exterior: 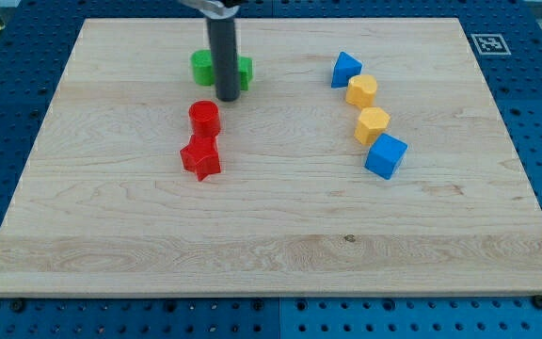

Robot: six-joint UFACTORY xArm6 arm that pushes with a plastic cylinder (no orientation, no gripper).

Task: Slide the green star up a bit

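Note:
The green star (241, 71) lies near the view's top, left of centre, partly hidden behind my rod. A second green block (201, 66) sits just to its left, also partly hidden. My tip (227, 97) rests on the board just below the two green blocks, between them, touching or nearly touching the star's lower left edge.
A red cylinder (204, 118) and a red star (200, 157) lie below my tip. At the right, a blue block (345, 69), two yellow blocks (362, 90) (372, 124) and a blue cube (385, 155) form a line. The wooden board (271, 273) lies on a blue pegboard.

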